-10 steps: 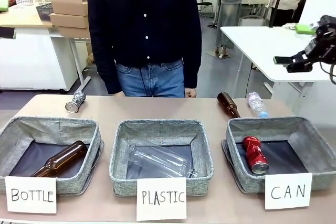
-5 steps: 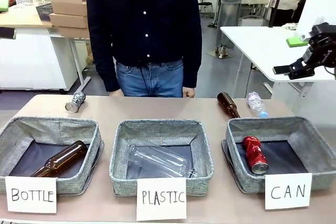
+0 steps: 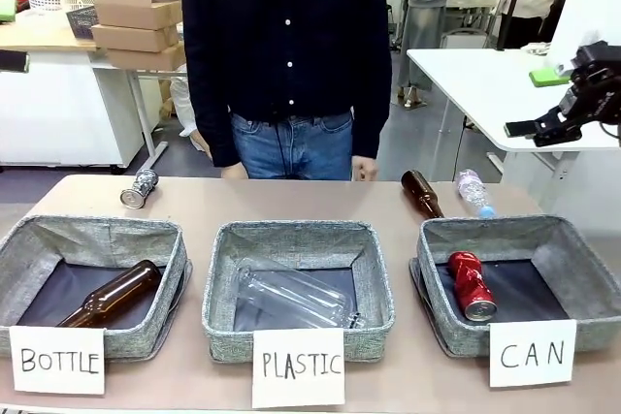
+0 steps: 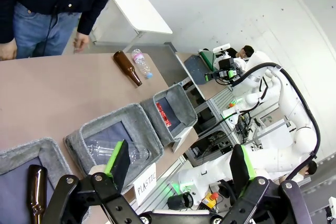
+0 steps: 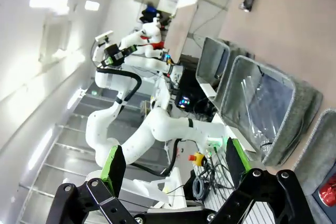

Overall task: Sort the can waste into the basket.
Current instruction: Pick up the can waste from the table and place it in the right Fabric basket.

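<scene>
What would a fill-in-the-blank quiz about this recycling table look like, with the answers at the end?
1. The red can lies inside the basket whose sign reads ____.
2. The silvery can lies outside every bin, on the ____, on the far side of the BOTTLE basket.
3. The middle basket, signed PLASTIC, holds one clear plastic ____.
Missing words: CAN; table; bottle.
</scene>
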`<state>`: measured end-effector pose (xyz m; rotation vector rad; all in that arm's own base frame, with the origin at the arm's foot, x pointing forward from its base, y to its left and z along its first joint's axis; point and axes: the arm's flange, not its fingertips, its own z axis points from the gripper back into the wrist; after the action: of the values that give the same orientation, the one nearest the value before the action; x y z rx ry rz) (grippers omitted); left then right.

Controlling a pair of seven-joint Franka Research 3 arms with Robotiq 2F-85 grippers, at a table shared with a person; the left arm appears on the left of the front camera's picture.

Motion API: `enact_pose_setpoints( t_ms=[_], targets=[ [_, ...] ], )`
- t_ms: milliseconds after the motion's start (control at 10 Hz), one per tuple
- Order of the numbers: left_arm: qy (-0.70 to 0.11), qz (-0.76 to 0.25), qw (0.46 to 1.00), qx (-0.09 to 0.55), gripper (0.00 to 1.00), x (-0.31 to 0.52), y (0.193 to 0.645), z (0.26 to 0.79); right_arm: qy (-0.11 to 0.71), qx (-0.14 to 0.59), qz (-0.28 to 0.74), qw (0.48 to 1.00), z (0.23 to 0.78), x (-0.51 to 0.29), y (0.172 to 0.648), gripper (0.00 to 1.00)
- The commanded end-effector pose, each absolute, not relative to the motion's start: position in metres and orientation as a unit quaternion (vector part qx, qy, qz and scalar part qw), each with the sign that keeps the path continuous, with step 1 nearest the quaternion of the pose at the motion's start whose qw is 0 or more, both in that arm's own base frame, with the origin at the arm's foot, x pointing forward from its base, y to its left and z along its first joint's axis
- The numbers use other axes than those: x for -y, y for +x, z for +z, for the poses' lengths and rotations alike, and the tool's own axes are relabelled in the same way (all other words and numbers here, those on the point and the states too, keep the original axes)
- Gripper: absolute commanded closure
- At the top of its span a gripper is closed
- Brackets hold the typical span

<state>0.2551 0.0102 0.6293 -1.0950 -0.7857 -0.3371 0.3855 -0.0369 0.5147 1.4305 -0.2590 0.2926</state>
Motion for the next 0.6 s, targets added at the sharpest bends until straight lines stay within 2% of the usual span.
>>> enact_pose_setpoints(
  t_ms=[0,300,400,500],
  targets=[
    [-0.508,-0.159,0.763,0.366,0.00,-0.008,0.255,0.631,0.646,0.124,0.134,0.741,0.515,0.037,0.385,0.00],
    [-0.505,-0.155,0.768,0.362,0.00,-0.010,0.255,0.629,0.646,0.124,0.134,0.741,0.515,0.037,0.385,0.00],
    [-0.364,-0.138,0.846,0.363,0.00,-0.005,0.261,0.640,0.646,0.124,0.134,0.741,0.515,0.037,0.385,0.00],
    [-0.287,-0.130,0.889,0.333,0.00,-0.006,0.284,0.643,0.646,0.124,0.134,0.741,0.515,0.037,0.385,0.00]
  ],
)
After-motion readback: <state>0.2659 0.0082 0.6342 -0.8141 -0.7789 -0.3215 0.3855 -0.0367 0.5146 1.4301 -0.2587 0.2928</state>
